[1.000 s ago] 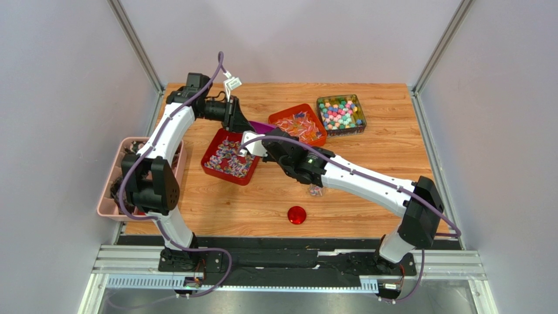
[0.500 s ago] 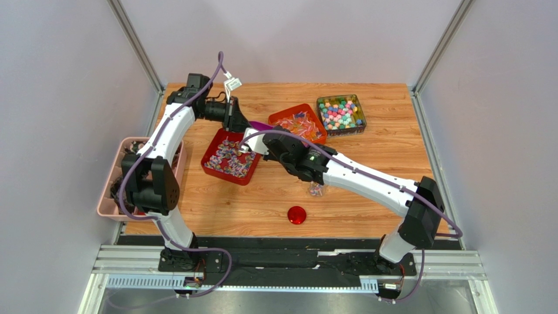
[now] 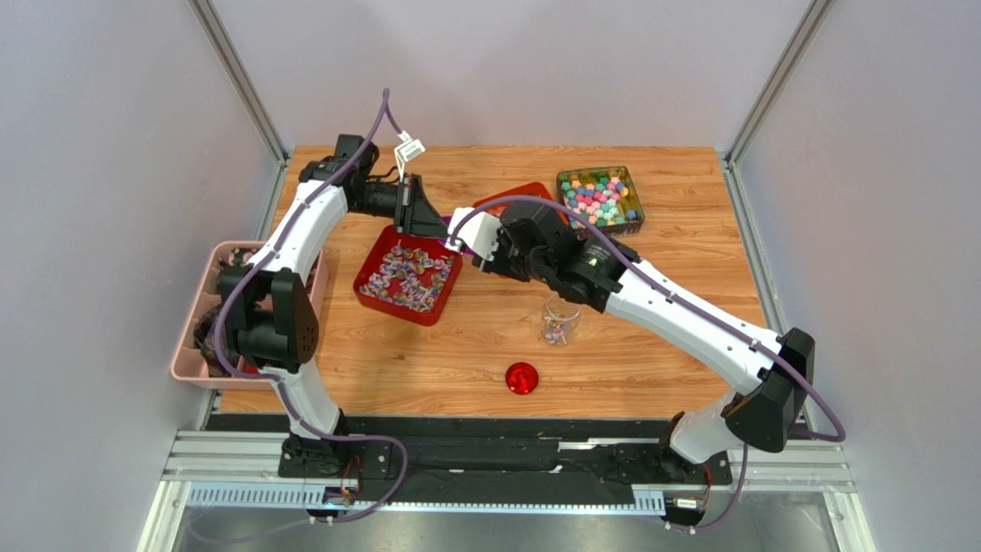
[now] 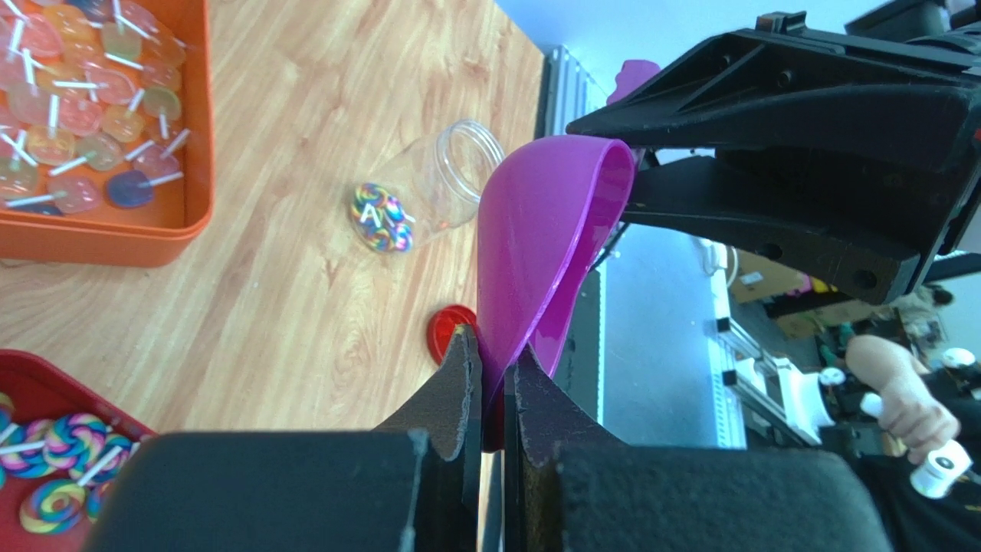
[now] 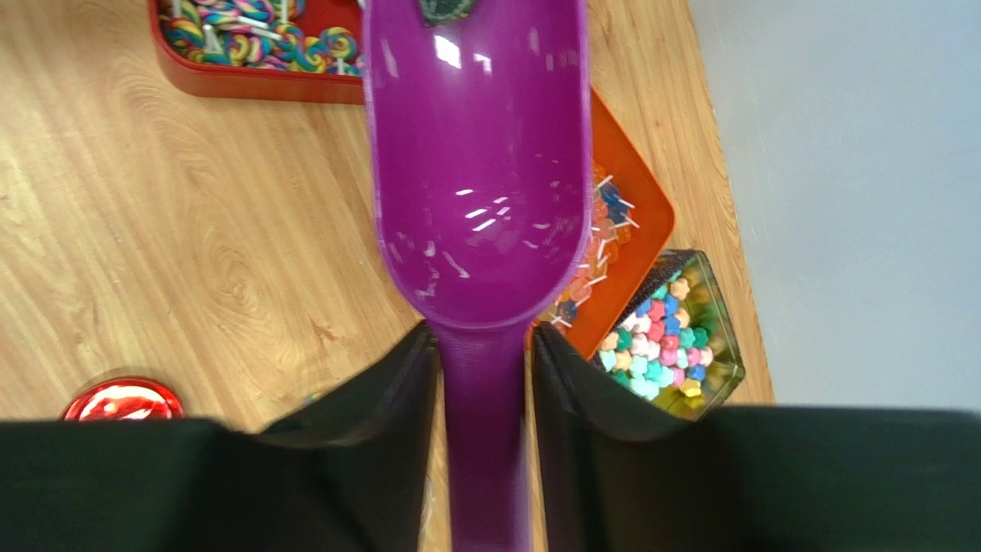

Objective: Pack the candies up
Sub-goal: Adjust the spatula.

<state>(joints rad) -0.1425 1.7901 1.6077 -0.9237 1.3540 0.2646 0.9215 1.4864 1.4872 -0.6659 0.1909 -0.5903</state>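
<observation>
over the tabletop [image 3: 691,276] the right arm [image 3: 691,322] has stayed by the red tray [image 3: 371,262], with the purple scoop [image 5: 478,173] at the left hand [image 4: 493,357], which has clenched on the bowl's rim; the right hand [image 5: 484,357] flanks the handle, and we cannot tell if it grips. we judge a handover. candies [image 3: 405,274] fill the red tray, a few lie in the jar, standing free on bare wood.

White arm links [image 3: 679,316], black joints [image 3: 276,328], purple cables [image 3: 387,115], black claw fingers [image 4: 455,391], white label tag [image 3: 409,148]
</observation>
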